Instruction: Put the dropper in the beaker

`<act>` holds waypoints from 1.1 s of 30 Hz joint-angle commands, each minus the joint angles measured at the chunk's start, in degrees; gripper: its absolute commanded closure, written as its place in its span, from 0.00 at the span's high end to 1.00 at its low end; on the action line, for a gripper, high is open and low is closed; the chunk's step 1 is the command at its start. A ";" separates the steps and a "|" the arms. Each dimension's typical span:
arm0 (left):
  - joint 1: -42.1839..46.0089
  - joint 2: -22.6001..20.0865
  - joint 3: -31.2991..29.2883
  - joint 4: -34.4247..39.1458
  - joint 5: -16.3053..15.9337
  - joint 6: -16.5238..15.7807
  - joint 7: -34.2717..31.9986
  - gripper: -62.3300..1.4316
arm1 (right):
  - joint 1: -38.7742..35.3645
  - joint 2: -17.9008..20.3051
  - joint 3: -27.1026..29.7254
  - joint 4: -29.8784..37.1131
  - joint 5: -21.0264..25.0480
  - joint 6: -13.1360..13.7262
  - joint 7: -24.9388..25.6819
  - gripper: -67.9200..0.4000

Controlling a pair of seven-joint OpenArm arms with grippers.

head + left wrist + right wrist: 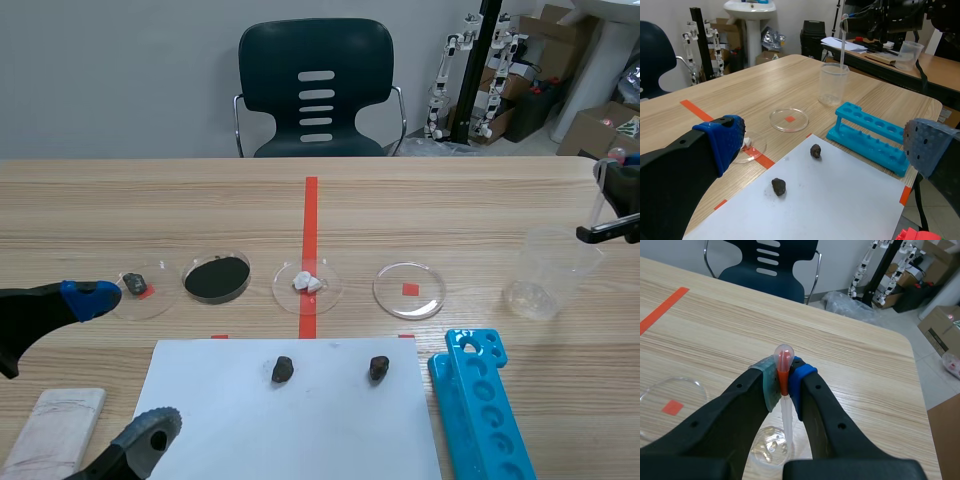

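While the right tool [785, 377] pinches the dropper [783, 356] by its top and holds it straight above the beaker [548, 272] — tip at the mouth — the drop-in step seems close: go down, then let go; the left tool [125, 365] sits wide open.

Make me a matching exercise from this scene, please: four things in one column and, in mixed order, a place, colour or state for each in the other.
Things:
1. dropper
2. beaker
3. tube rack
4. two dark stones

Descriptions:
a. on the white sheet
b. between the fingers of the right gripper
c. blue, beside the sheet
d. clear and upright

Pairs: 1-b, 2-d, 3-c, 4-a
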 commanded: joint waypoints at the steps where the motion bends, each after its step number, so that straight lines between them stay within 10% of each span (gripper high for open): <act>1: 0.13 0.28 -0.15 0.68 -0.39 -0.13 -0.85 1.00 | 1.73 0.92 1.05 -0.31 0.46 0.66 1.07 0.04; 21: 0.13 0.28 -0.15 0.68 -0.42 -0.13 -0.85 1.00 | 5.73 0.90 1.03 -3.93 0.59 2.16 1.46 0.04; 33: 0.13 0.28 -0.15 0.68 -0.42 -0.13 -0.85 1.00 | 5.70 0.90 1.03 -3.93 0.59 2.36 1.31 0.37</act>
